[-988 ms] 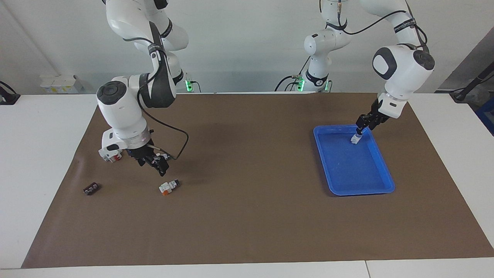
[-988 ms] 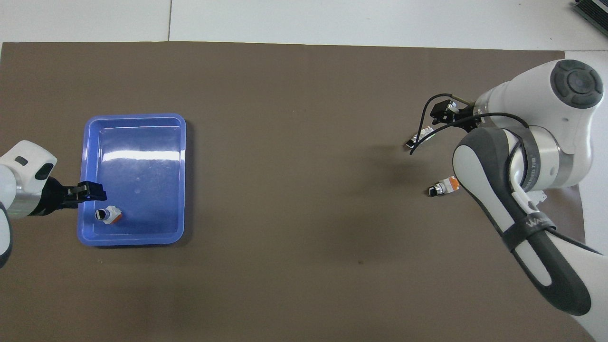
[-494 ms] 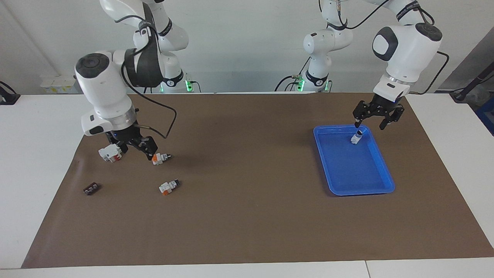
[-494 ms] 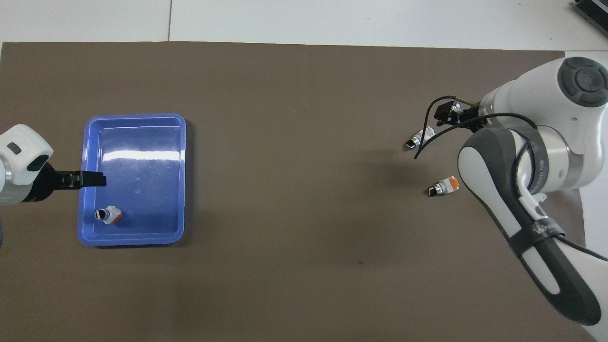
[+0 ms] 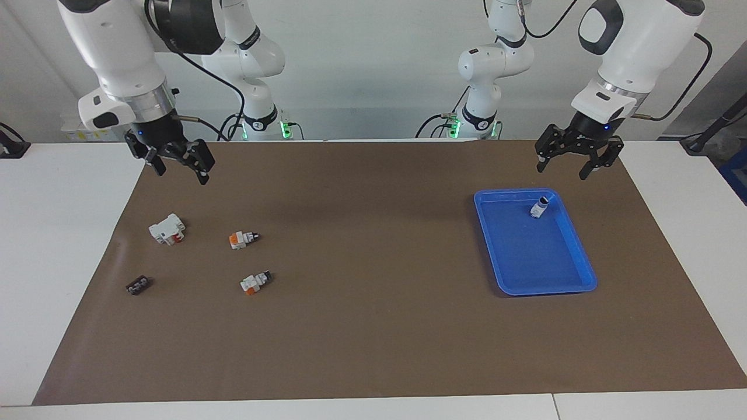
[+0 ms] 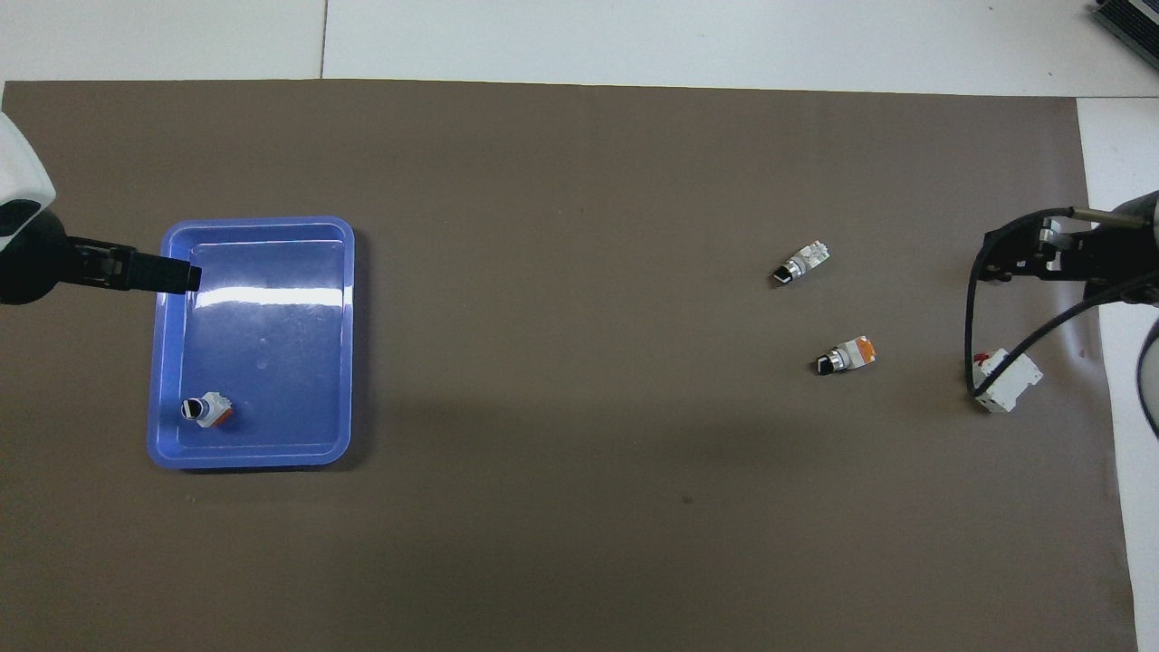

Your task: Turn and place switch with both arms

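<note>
White-and-orange switch (image 5: 538, 207) stands knob-up in the blue tray (image 5: 554, 280); both claws spread, empty.

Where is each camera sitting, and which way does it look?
Facing view: high across the table, facing both white robot arms; open left gripper above the blue plastic tray, open right gripper.
Overhead view: above the robots, looking steeply down; only gripper ends show.
Shared: tray, white-and-orange switch in the tray.
</note>
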Available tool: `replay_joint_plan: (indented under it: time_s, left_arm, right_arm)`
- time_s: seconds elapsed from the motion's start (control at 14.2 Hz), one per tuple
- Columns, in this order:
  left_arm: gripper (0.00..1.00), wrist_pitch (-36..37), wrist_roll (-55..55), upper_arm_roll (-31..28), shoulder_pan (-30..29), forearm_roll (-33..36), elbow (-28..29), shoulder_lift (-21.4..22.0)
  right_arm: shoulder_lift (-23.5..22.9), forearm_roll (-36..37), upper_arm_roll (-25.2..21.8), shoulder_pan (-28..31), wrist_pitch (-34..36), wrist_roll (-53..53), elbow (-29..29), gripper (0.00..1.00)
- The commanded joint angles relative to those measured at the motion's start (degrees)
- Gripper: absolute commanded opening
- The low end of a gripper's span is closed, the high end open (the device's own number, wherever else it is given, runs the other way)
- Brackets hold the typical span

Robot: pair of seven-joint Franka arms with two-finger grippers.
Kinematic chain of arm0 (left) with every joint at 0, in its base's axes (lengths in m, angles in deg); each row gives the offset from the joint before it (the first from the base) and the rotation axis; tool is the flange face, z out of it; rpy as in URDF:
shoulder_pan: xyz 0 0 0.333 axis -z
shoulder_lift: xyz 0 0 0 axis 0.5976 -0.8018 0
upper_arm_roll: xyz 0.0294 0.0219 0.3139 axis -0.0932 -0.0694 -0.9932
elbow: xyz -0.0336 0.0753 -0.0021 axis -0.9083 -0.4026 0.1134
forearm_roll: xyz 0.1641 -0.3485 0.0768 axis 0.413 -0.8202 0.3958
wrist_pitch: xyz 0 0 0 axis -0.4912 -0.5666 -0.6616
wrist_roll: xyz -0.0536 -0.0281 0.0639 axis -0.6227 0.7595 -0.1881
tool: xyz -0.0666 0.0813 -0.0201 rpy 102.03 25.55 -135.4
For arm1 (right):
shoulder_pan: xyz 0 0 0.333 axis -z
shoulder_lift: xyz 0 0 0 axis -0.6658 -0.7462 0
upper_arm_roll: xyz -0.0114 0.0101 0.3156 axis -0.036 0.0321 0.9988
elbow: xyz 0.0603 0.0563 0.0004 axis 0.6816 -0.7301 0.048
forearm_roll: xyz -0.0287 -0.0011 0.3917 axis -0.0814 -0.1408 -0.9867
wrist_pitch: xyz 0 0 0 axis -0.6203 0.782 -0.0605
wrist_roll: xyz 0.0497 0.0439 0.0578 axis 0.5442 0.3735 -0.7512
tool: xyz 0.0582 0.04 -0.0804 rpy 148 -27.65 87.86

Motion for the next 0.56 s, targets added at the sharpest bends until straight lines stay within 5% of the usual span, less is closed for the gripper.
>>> replay_joint_plan:
  time_s: [0.0,0.28,0.49]
  left_arm:
    - [1.00,4.3,-0.9,-0.8,1.1,1.0,-5.8,-3.4]
    - [1.00,9.7,-2.3,-3.2,4.2,1.8,-10.7,-5.5]
    - [1.00,8.8,-2.4,-10.0,13.2,12.0,-10.8,-4.7]
  right_arm:
    - [2.0,0.5,-0.8,-1.1,3.1,-1.7,-0.2,1.00]
    - [2.4,-1.2,-0.8,-0.9,2.2,-2.0,-0.6,1.00]
    - [2.5,-1.4,-0.6,-1.0,2.3,-3.8,-0.7,1.00]
